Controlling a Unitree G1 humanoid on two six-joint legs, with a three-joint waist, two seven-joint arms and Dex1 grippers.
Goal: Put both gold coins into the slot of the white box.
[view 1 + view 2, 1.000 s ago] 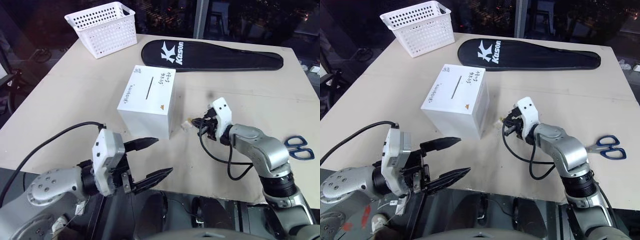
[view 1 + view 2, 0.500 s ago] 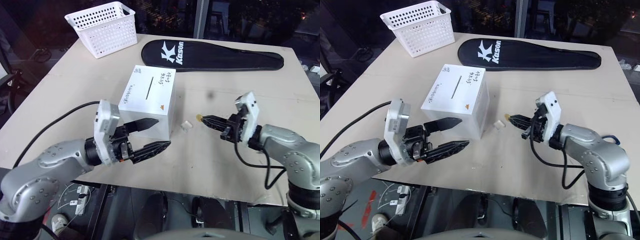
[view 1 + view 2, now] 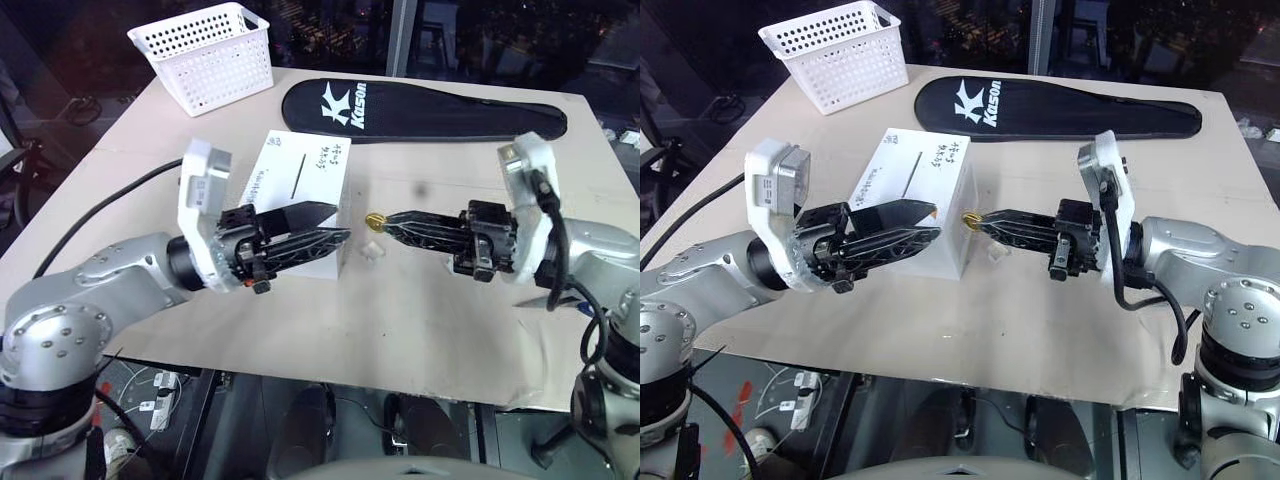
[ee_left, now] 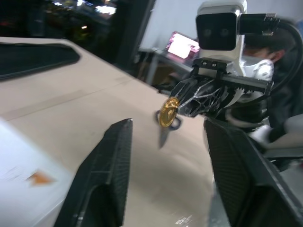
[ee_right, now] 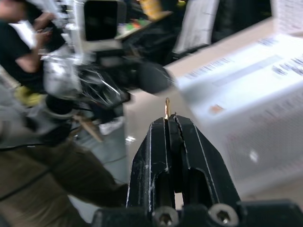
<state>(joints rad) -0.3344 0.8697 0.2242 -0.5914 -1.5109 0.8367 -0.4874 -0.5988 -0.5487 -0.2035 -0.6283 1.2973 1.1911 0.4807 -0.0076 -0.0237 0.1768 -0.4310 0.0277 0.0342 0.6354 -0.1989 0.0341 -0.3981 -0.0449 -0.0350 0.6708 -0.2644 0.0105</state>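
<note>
The white box [image 3: 290,195] stands mid-table with its dark slot [image 3: 298,174] on the top face. My right gripper [image 3: 390,220] is held level above the table, pointing left and shut on a gold coin [image 3: 375,221], which stands on edge at its tips [image 5: 166,108]. Facing it from the left, my left gripper [image 3: 342,222] hovers in front of the box, its fingers [image 4: 106,175] apart with nothing between them. A short gap separates the coin [image 4: 168,112] from the left fingertips. The other gold coin is out of view.
A small clear piece [image 3: 372,252] lies on the table under the coin. At the back stand a white perforated basket [image 3: 205,55] and a black racket cover [image 3: 420,110]. The table's front edge [image 3: 400,385] runs below both arms. A person [image 5: 19,33] is beyond the table.
Both arms rose. The right gripper lifted the coin off the table and swung to point left. The left gripper came up in front of the box and its fingers narrowed.
</note>
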